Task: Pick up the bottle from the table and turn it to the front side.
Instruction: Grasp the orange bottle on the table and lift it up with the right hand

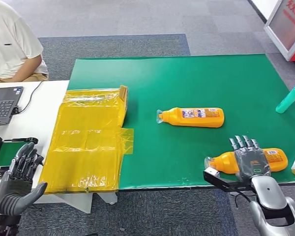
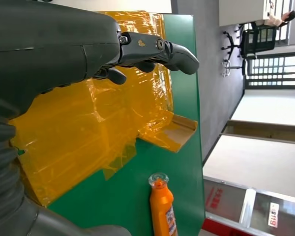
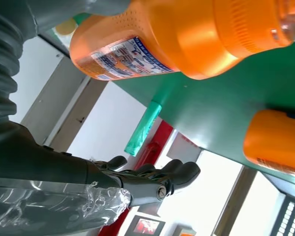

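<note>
Head view: near orange bottle (image 1: 276, 158) lies on its side at the front edge of the green counter (image 1: 198, 83), partly covered by the right hand (image 1: 250, 160); whether that hand grips it or merely hovers above, I cannot tell. Right wrist view shows fingers (image 3: 175, 174) extended and apart from that bottle (label visible); second orange bottle (image 1: 192, 117) lies mid-counter. Left hand (image 1: 17, 184) is open, holding nothing, beside yellow plastic sheeting (image 1: 86, 142).

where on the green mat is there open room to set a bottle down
Widest bare patch: the far half of the green mat, beyond the middle orange bottle. Also open: between that bottle and the yellow plastic sheet. Crowded: the near right corner, where the right hand covers another orange bottle.
</note>
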### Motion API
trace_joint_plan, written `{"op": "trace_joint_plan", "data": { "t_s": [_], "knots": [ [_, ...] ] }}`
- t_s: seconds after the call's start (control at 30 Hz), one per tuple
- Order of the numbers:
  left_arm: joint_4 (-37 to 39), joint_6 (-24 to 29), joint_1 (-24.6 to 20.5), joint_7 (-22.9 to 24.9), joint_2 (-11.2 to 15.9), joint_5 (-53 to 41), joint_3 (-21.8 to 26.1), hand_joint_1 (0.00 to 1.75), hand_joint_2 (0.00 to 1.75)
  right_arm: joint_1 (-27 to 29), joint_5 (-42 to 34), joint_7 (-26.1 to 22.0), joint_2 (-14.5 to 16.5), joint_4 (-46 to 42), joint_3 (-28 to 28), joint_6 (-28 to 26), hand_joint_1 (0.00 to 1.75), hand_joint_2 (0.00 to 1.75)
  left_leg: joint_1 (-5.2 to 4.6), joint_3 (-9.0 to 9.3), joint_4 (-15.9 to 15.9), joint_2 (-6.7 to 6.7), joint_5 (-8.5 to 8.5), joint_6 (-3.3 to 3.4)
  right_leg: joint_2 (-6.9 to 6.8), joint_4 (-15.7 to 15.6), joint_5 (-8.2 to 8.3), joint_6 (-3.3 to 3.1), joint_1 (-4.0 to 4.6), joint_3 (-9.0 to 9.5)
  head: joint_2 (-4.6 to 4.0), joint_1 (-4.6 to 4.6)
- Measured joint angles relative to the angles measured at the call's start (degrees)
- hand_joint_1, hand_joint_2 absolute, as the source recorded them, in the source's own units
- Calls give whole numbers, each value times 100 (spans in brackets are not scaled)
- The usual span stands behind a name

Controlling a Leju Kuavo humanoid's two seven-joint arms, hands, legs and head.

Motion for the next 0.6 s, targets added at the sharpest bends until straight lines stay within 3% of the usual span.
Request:
{"op": "trace_joint_plan", "data": {
  "t_s": [0.6],
  "knots": [
    [19,20,1,2,-46,-1,9,0,175,-115,106,-159,-2,523,-499,171,0,175,0,0,0,0,-1,0,0,0,0,0,-1,-1,1,1]
  ]
}}
